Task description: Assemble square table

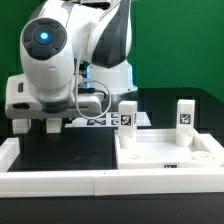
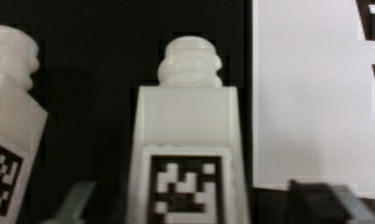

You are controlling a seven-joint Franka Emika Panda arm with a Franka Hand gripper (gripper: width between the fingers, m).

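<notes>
Wrist view first: the gripper is spread wide, and its two dark fingertips stand on either side of one white leg block. There is a dark gap between each tip and the block, so nothing is clasped and nothing seems to be touched. The block lies on the black table, with a black-and-white tag at the end nearest the fingers and a ribbed peg at the far end. A second leg block lies just beside it, parallel, also tagged and pegged. A white surface sits close on the other side; I cannot tell what it is.

From the exterior view, the gripper hangs low over the table at that view's left, well apart from the tabletop slab. The slab lies flat at the right, inside the white border rail. Two upright legs stand on it: one near its back left corner, one near its back right.

By my count that is four legs, two lying and two standing, and one slab. The marker board lies behind the arm.
</notes>
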